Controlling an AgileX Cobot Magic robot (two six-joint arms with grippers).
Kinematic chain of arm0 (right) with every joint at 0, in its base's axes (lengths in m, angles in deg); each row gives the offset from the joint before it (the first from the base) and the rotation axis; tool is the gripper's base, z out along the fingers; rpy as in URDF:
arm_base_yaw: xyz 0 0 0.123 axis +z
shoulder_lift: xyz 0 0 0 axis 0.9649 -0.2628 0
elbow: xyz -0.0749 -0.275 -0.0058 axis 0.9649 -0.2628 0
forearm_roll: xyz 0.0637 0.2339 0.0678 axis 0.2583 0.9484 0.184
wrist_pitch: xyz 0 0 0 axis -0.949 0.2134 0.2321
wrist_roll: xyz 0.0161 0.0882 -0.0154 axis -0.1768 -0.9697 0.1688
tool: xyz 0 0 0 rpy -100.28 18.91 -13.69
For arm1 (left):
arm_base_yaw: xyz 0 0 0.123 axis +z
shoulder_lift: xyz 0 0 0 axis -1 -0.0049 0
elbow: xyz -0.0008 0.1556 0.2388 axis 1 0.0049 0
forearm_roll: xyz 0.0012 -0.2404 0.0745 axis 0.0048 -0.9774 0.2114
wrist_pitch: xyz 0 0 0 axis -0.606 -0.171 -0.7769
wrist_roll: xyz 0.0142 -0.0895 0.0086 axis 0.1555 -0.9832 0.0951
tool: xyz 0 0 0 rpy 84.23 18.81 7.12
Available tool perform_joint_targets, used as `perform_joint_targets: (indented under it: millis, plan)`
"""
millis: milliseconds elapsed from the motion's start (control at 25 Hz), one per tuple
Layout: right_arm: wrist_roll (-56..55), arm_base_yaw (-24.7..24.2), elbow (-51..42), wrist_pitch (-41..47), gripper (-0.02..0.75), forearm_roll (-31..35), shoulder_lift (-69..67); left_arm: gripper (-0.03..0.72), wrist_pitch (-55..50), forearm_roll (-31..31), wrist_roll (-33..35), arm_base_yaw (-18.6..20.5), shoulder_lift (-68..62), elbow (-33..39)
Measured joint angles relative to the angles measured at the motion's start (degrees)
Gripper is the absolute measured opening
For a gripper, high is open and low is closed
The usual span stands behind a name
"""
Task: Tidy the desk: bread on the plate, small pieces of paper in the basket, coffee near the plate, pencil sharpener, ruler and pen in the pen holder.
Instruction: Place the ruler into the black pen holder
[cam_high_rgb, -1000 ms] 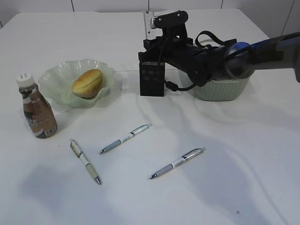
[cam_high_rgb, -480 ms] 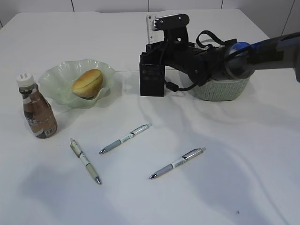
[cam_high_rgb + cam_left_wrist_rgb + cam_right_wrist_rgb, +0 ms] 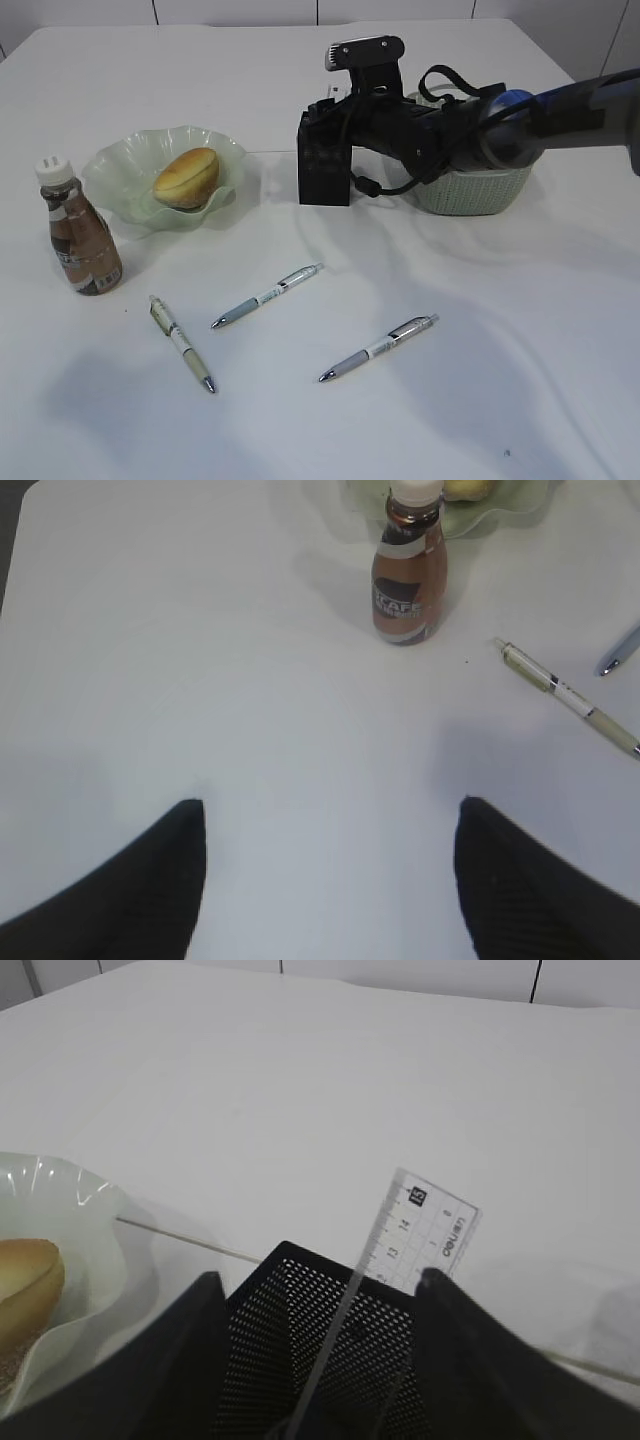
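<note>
**Ruler released into the pen holder; pens remain on the tabletop**

Far to the left of the right hand [image 3: 325, 105], the coffee [image 3: 80, 237] stands just beside the plate [image 3: 120, 165], and the bread [image 3: 186, 177] lies in the plate. Both placements are judged complete. The left hand [image 3: 330, 880] is seen only in its own wrist view, spread wide and empty above bare tabletop [image 3: 500, 380], with the coffee well ahead of it.

Three pens [image 3: 266, 296] lie on the tabletop, in front of and below the right hand. That hand hangs directly over the pen holder [image 3: 324, 165], fingers parted and grasping nothing. The ruler [image 3: 400, 1250] stands inside the holder, leaning, between the fingers but apparently free of them. The ruler step is judged just finished. The next move calls for lifting clear without snagging the ruler, then reaching down for the nearest pen.

To the right, the basket [image 3: 480, 190] is largely hidden behind the arm, so its contents cannot be told. No pencil sharpener or paper pieces can be made out. In the exterior view the ruler's top end shows beside the hand.
</note>
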Motion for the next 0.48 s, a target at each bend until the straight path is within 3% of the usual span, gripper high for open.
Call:
perform_joint_targets:
  millis: [480]
  plan:
    - [-0.23, 0.22, 0.0, 8.51, 0.48, 0.48, 5.39, 0.546, 0.0, -0.2, 0.0, 0.0, 0.0, 0.0]
